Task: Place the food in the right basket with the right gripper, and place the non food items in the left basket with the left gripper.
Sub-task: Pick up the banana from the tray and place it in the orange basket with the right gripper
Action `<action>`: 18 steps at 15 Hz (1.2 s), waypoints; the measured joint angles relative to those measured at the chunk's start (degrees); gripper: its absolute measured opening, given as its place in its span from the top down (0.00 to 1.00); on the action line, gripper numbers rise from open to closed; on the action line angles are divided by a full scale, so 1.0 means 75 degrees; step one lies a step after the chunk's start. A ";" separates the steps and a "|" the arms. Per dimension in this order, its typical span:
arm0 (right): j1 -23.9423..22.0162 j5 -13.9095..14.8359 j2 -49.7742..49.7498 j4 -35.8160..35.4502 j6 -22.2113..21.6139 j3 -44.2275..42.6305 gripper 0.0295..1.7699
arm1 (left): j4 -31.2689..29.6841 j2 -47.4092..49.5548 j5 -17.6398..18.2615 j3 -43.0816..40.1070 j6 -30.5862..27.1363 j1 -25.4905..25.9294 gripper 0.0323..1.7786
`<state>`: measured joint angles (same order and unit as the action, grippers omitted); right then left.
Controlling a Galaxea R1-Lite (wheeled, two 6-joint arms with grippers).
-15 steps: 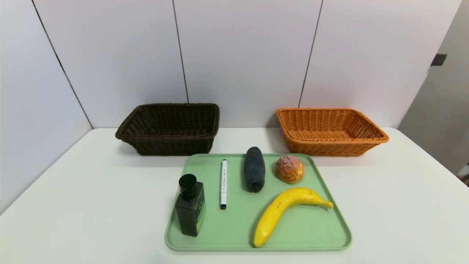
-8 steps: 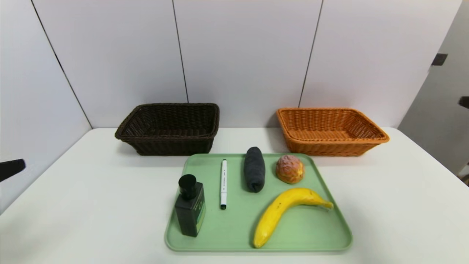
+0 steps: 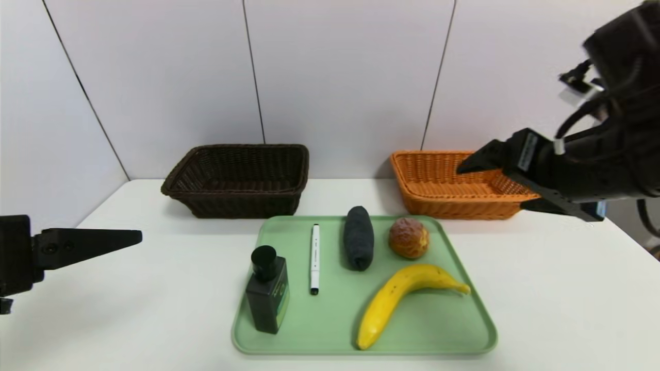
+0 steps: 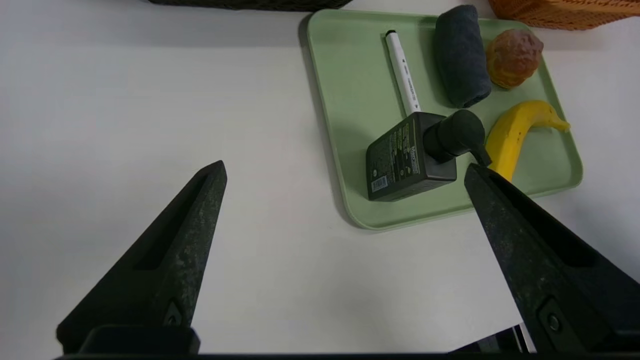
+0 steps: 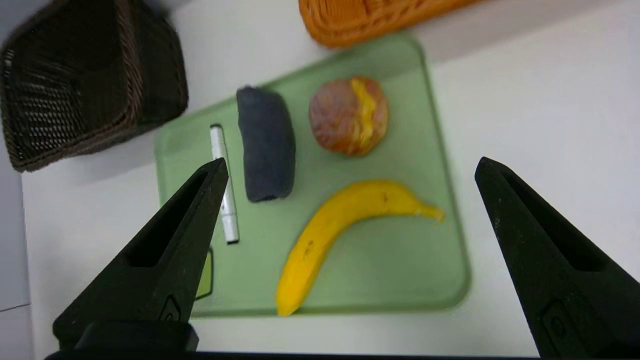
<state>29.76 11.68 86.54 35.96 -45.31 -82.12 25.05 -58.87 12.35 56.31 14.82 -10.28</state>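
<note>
Both arms have come into the head view since a second ago, when neither showed; half a second back only a dark tip sat at each side edge. The left gripper [image 3: 135, 236] now reaches in low from the left edge, over bare table [image 3: 154, 288], well apart from the tray [image 3: 330, 330]; its jaws stand wide and hold nothing, as the left wrist view shows [image 4: 345, 172]. The right gripper [image 3: 490, 180] has swung in from the upper right and hangs in front of the orange basket [image 3: 428, 190], above the table; its jaws also gape wide and empty [image 5: 350, 167].

Nothing on the tray has shifted; the bottle [image 3: 267, 296] stands upright at the near left corner; the pen [image 3: 314, 257] lies just beside it; the cloth [image 3: 358, 237] lies between pen and roll [image 3: 409, 237]; the banana [image 3: 397, 299] curves across the near right part. The dark basket [image 3: 237, 180] sits behind the tray to the left, the orange one behind to the right; neither holds any item.
</note>
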 joint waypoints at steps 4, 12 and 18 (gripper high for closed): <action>0.0658 -0.0967 0.1812 0.2768 -0.1699 -0.2277 0.03 | -0.0536 -0.0707 -0.0728 -0.0067 0.0341 -0.0213 0.05; 0.1479 -0.2133 0.3701 0.4098 -0.1837 -0.3490 0.03 | -0.2025 -0.1349 -0.1346 -0.0822 0.0419 -0.1044 0.05; 0.1434 -0.2228 0.4650 0.4480 -0.1845 -0.3935 0.03 | -0.1419 -0.1412 -0.1339 -0.0463 0.0411 -0.1177 0.05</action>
<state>40.51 -5.03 121.42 69.56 -59.15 -111.63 14.41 -69.46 2.30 52.83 17.91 -19.10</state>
